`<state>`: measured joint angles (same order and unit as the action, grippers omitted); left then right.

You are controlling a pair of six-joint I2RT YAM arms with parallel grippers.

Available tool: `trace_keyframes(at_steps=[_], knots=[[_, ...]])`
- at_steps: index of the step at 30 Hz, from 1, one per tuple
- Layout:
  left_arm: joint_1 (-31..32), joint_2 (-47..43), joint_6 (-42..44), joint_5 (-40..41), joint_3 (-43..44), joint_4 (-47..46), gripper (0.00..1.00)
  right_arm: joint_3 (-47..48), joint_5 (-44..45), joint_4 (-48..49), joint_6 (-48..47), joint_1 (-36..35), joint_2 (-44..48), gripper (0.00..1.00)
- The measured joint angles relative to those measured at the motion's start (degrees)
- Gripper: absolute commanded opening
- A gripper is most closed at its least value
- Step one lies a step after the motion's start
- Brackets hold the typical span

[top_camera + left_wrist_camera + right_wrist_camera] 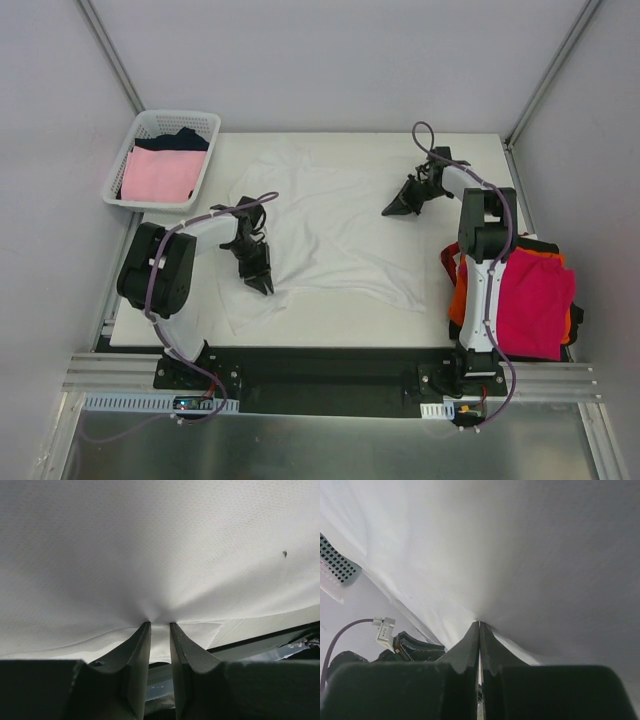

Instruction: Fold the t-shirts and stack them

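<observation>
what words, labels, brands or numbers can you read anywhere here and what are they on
No text can be read in any view.
White t-shirt: plain, no print; the dark speck on it is a mark, not a letter.
Small white cable connector: any marking is too small to read.
White lattice basket and magenta-red t-shirt: no label shows.

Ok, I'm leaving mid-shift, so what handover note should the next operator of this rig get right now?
Left gripper: shut on the white t-shirt, near-left part.
Right gripper: shut on its far-right part.
The shirt lies spread, unfolded.
Done: magenta t-shirt rests on orange t-shirt by the right base.
To do: fold white; pink t-shirt and dark t-shirt wait in the basket.
</observation>
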<state>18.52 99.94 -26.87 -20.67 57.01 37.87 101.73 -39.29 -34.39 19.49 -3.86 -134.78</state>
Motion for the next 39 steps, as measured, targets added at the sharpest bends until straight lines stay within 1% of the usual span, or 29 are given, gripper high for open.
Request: trace_keyframes(at_steps=[9,13,16,19,22,25,29,35,36,38,39], knots=[[0.02,-3.54,0.00,0.24,-4.57,1.60,0.24,5.55,-1.53,-0.33,1.16,0.68,-3.72,0.01],[0.02,-3.63,0.00,0.24,-4.66,1.64,0.26,8.37,-2.23,-0.42,1.90,1.53,-5.55,0.01],[0.02,-3.63,0.00,0.26,-4.55,1.73,0.30,9.46,-2.49,-0.33,2.27,2.19,-6.19,0.01],[0.02,-3.15,0.02,0.52,-3.26,2.36,0.31,9.44,-2.51,-0.28,2.29,2.58,-6.21,0.01],[0.02,-1.31,0.02,1.29,-0.37,3.10,0.31,6.56,-3.28,1.05,2.10,2.95,-4.98,0.02],[0.00,0.96,0.02,1.53,2.47,3.10,0.31,2.19,-3.69,1.20,1.84,3.30,-2.58,0.08],[0.02,2.38,0.00,1.60,5.33,3.17,0.31,-1.62,-2.62,-0.72,-0.35,3.41,0.79,0.08],[0.02,3.02,-0.02,1.51,9.62,3.37,0.34,-3.89,-2.93,-3.04,-1.75,3.34,6.51,0.09],[0.02,3.06,-0.02,1.51,10.23,3.41,0.38,-4.42,-3.02,-3.21,-1.81,3.28,7.91,0.09],[0.02,3.34,-0.15,1.49,11.52,3.48,0.42,-6.54,-3.15,-3.08,-2.05,3.10,11.28,0.10],[0.02,3.56,-0.15,1.51,12.13,3.50,0.50,-8.07,-3.15,-3.19,-2.14,2.86,13.14,0.10]])
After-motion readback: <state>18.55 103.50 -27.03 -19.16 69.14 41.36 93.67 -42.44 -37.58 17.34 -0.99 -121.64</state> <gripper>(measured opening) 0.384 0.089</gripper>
